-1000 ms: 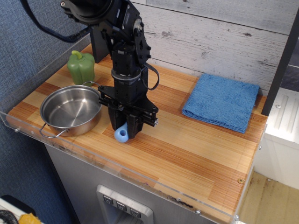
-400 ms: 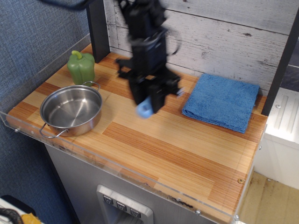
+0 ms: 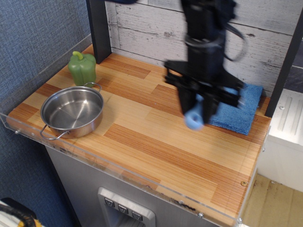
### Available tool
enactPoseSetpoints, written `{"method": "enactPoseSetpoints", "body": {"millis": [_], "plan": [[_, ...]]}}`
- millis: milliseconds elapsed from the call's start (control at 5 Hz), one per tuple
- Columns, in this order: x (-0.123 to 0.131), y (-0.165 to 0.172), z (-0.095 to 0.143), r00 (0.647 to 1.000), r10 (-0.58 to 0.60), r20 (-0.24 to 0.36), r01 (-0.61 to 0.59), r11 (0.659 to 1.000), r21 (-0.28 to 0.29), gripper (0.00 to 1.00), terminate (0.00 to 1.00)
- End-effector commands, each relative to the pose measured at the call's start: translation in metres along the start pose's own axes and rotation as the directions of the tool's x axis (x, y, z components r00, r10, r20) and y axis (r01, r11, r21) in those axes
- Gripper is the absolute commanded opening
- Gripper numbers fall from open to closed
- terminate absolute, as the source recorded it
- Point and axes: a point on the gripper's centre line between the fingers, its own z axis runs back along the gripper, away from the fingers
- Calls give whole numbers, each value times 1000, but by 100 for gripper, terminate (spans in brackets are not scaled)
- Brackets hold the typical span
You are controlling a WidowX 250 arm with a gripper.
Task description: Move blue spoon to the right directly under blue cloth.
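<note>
My gripper (image 3: 198, 109) is shut on the blue spoon (image 3: 194, 118) and holds it in the air above the right part of the wooden table (image 3: 156, 146). Only the spoon's light-blue handle end shows below the fingers; its grey bowl is hidden. The arm is motion-blurred. The blue cloth (image 3: 241, 111) lies at the back right, mostly hidden behind the gripper, with its right and front edges showing. The spoon hangs in front of the cloth's left part.
A steel pot (image 3: 72, 111) stands at the front left. A green toy pepper (image 3: 82, 67) stands behind it. A clear acrylic rim (image 3: 118, 168) runs along the table's front and left edges. A dark post (image 3: 97, 28) stands at the back left.
The gripper lifted the spoon from the table beside the pot and carried it to the right, now reaching the cloth's left side. Pot, pepper and cloth have not moved.
</note>
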Motion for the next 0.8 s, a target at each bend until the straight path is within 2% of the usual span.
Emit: {"method": "enactPoseSetpoints", "body": {"millis": [0, 200, 400, 600], "plan": [[-15, -13, -10, 996, 80, -49, -81, 996, -26, 0, 0], [-16, -13, -19, 991, 99, -89, -106, 992, -70, 0, 0], [-13, -15, -29, 986, 77, -146, -97, 986, -139, 0, 0], [-10, -17, -40, 977, 42, -208, -80, 980, -181, 0, 0]]}}
